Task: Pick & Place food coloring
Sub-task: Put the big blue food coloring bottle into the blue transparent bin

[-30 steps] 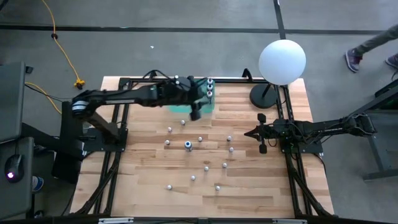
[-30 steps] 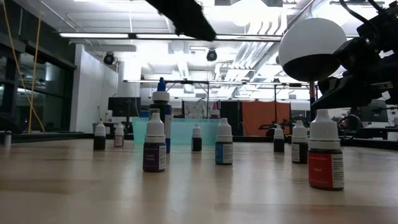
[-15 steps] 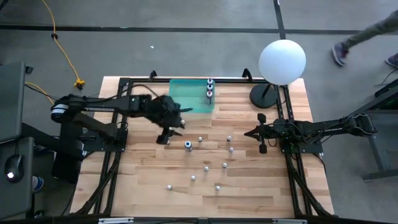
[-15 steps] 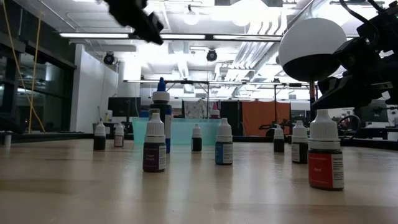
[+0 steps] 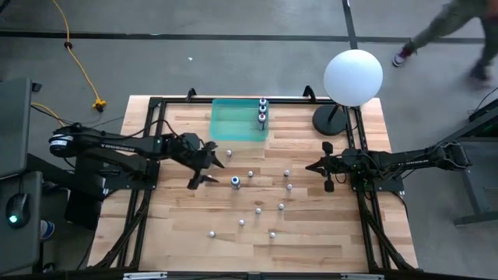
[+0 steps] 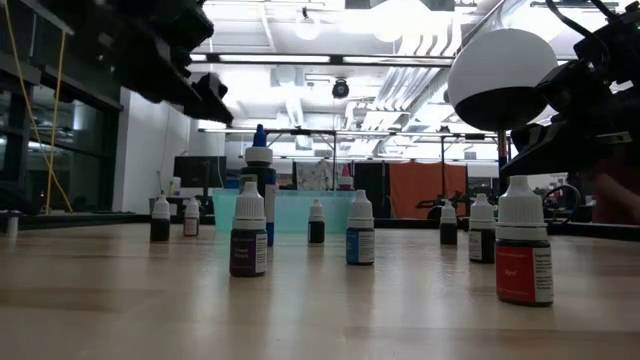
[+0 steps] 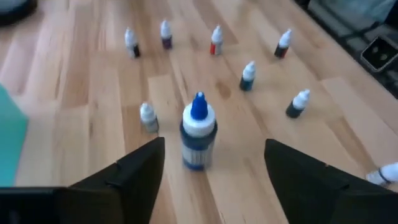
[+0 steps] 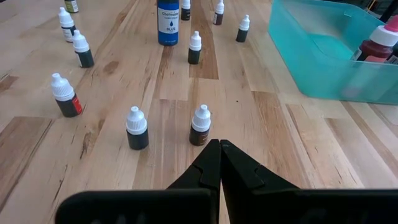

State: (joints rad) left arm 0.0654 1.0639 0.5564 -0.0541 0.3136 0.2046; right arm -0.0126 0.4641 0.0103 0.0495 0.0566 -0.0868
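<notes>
Loose food coloring bottles on the table, tallied by kind

Seen from above, ten bottles stand loose on the table (image 5: 311,249): nine small white-capped bottles (image 5: 250,173) and one larger blue-capped bottle (image 5: 235,181). More may be hidden under the left arm (image 5: 117,143). The right wrist view shows eleven loose ones, counting the larger blue one. One teal bin (image 5: 233,124) holds at least two more bottles at its right end; the exact number cannot be told. There are also one white globe lamp (image 5: 352,75), two arms, counting the right arm (image 5: 412,159), and one person (image 5: 443,31) at the far edge.
</notes>
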